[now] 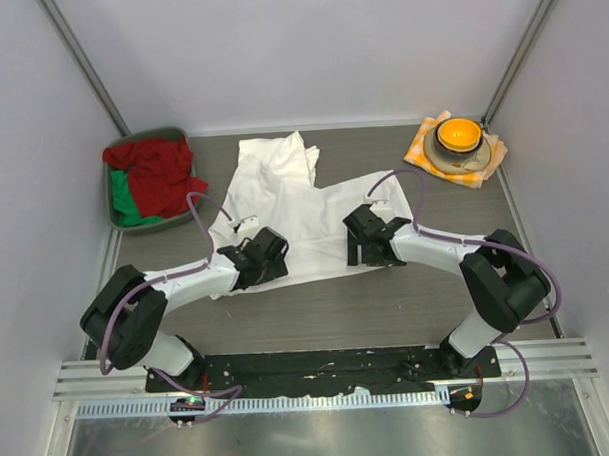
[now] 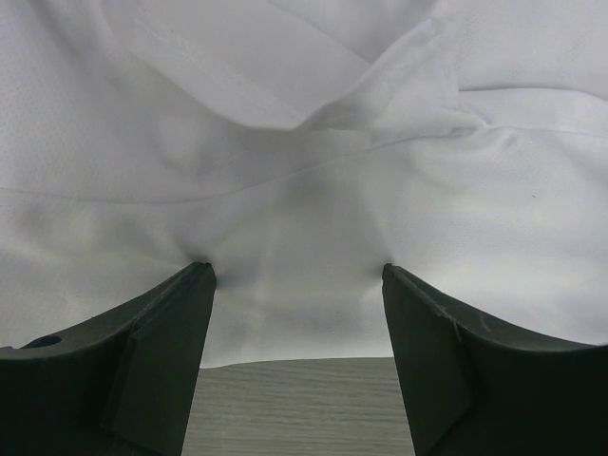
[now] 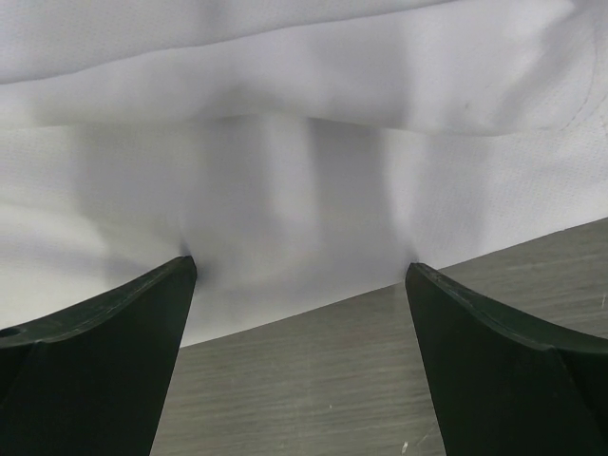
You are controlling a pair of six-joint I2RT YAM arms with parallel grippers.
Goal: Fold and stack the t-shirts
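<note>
A grey-green plastic tub point(image 1: 152, 226) at the far left of the grey wood-grain table point(image 1: 317, 308) holds crumpled red cloth point(image 1: 158, 173) and green cloth point(image 1: 132, 206); far right, an orange-and-white checked cloth point(image 1: 419, 152) lies under a beige-grey dish point(image 1: 447, 161) holding an orange bowl point(image 1: 458, 134)

My overhead feed shows even, diffuse white light. The shirt point(image 1: 284, 214) at centre is bright but its folds read clearly. The arms point(image 1: 186, 282) cast only soft, short shadows on the table point(image 1: 387, 305). The metal strip point(image 1: 322, 438) at 6 o'clock has a dull sheen, and the walls point(image 1: 32, 147) splay outward toward the corners. On my left wrist feed the cloth is nearly washed out at 12 o'clock, and grey shadow pools above the dark, soft-focus left fingers point(image 2: 142, 361). On my right wrist feed the fabric is slightly blurred, with shadow bands at centre and crisp table grain at 5 o'clock.
</note>
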